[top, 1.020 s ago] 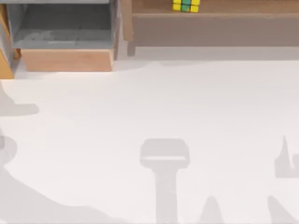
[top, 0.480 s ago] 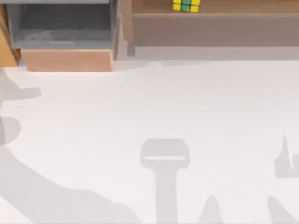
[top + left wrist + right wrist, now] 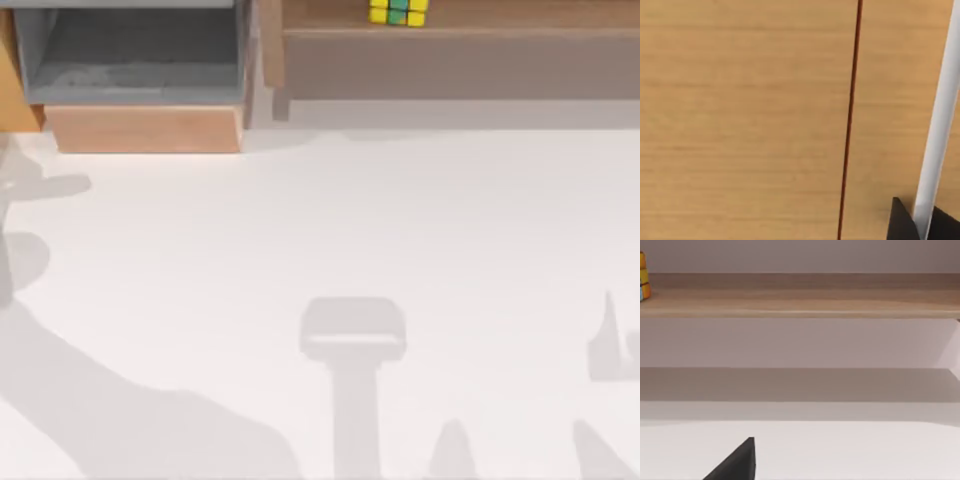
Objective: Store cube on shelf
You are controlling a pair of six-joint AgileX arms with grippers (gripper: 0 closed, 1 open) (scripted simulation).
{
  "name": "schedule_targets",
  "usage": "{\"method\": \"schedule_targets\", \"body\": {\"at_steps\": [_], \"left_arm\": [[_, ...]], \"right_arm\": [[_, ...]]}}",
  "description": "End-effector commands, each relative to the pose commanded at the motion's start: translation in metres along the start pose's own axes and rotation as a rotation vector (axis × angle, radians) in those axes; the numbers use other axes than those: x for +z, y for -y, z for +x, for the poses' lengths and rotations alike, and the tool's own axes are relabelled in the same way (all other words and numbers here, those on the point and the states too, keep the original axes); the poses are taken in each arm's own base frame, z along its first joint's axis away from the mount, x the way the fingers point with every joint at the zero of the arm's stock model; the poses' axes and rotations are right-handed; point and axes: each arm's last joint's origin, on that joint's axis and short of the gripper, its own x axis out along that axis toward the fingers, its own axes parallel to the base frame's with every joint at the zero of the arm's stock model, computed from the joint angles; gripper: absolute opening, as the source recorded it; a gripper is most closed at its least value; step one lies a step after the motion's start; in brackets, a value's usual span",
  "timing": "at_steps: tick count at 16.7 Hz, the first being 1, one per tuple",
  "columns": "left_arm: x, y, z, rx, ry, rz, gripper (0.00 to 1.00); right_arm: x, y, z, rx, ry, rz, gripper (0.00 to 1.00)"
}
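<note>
White table [image 3: 420,250], cube [image 3: 398,11] on shelf [image 3: 470,60]

No text, labels or numbers can be read anywhere

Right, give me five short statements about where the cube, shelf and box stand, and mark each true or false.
1. The cube rests on the shelf. True.
2. The cube lies on the white table. False: it sits on the shelf's tan top board.
3. The grey-lined box stands at the table's left, beside the shelf. True.
4. The cube is inside the grey-lined box. False: no cube shows in the part of the box in view.
5. The cube's tiles are mostly red. False: mostly yellow, with some green.
</note>
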Motion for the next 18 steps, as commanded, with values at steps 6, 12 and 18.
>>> {"method": "schedule_targets", "body": {"at_steps": [6,12,18], "left_arm": [[0.0,0.0,0.0,0.0,0.0,0.0,0.53],[0.0,0.0,0.0,0.0,0.0,0.0,0.98],[0.0,0.0,0.0,0.0,0.0,0.0,1.0]], "right_arm": [[0.0,0.0,0.0,0.0,0.0,0.0,1.0],[0.0,0.0,0.0,0.0,0.0,0.0,1.0],[0.0,0.0,0.0,0.0,0.0,0.0,1.0]]}}
